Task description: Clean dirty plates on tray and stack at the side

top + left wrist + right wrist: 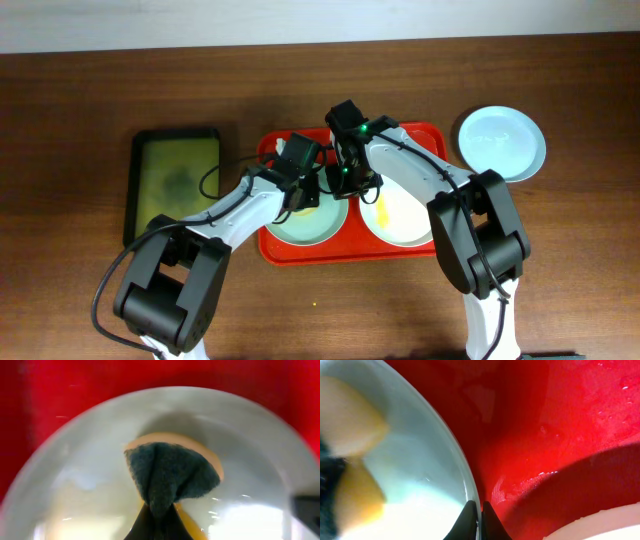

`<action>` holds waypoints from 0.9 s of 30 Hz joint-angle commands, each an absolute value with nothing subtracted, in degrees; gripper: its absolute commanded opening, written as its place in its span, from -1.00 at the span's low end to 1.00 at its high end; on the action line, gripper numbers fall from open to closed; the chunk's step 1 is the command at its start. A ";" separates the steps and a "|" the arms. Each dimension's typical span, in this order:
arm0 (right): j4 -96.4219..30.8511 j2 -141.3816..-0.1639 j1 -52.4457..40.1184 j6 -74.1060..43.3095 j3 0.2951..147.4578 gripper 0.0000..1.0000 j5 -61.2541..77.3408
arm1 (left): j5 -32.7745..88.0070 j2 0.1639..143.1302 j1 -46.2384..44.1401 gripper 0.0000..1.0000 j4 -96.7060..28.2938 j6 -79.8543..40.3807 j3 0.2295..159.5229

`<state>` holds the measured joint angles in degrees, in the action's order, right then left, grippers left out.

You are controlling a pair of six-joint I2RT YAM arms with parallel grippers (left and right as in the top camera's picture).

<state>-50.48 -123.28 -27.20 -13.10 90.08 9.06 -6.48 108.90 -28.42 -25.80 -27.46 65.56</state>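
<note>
The red tray (pixel 410 250) holds two plates. The left one is pale mint (pixel 310 228), the right one white (pixel 405 222) with a yellow smear. My left gripper (pixel 302 192) is shut on a sponge (pixel 170 477), dark green over orange, pressed onto the mint plate (pixel 75 470). My right gripper (pixel 345 180) is shut on that plate's rim (pixel 462 477), one finger inside and one outside. A third mint-blue plate (pixel 502 142) lies on the table right of the tray.
A smaller black-rimmed olive-green tray (pixel 175 180) lies left of the red tray. The red tray floor (pixel 555 425) is wet and glossy beside the mint plate. The white plate's edge (pixel 600 525) shows at the bottom right of the right wrist view.
</note>
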 commanded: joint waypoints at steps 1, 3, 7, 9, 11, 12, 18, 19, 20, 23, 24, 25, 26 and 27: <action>-50.52 -123.31 -27.35 -12.69 88.82 -0.92 6.83 | -26.39 110.37 -26.00 -1.00 -32.99 -27.16 66.19; -50.48 -123.31 -27.35 -12.69 88.82 -0.92 6.83 | -28.53 109.16 -25.52 -1.00 -35.09 -27.14 67.59; -50.11 -123.31 -27.35 -12.69 88.82 -0.92 6.85 | -16.51 107.18 -25.76 -1.00 -32.86 -27.16 68.90; -50.11 -123.31 -27.35 -12.71 88.82 -0.92 6.85 | -1.76 107.68 -25.82 -1.00 -28.88 -27.18 68.47; -50.13 -123.31 -27.35 -12.71 88.82 -0.92 6.85 | 5.32 108.62 -25.85 -1.00 -26.55 -28.49 68.27; -50.13 -123.31 -27.35 -12.71 88.82 -0.92 6.85 | 7.73 109.10 -25.89 -1.00 -26.13 -29.61 68.25; -50.13 -123.31 -27.35 -12.71 88.82 -0.92 6.85 | 9.74 110.69 -26.96 -1.00 -28.93 -29.67 68.23; -50.15 -123.31 -27.35 -12.69 88.82 -0.92 6.83 | 7.31 110.69 -26.96 -1.00 -30.87 -29.54 68.23; -50.19 -123.31 -27.35 -12.69 88.82 -0.92 6.85 | 5.43 110.69 -26.96 -1.00 -32.34 -28.91 68.23; -50.13 -123.31 -27.35 -12.69 88.82 -0.92 6.85 | -4.34 110.69 -26.96 -1.00 -37.85 -27.51 68.23; -50.11 -123.31 -27.35 -12.69 88.82 -0.92 6.85 | -9.19 110.69 -27.00 -1.00 -39.64 -27.35 68.23; -50.11 -123.31 -27.35 -12.69 88.82 -0.92 6.83 | -13.34 110.69 -27.00 -1.00 -40.99 -27.38 68.23; -50.13 -123.31 -27.35 -12.69 88.82 -0.92 6.83 | -18.79 110.65 -26.94 -1.00 -42.65 -27.38 68.31; -50.13 -123.31 -27.35 -12.69 88.82 -0.92 6.83 | -20.97 110.54 -26.94 -1.00 -43.35 -27.40 68.42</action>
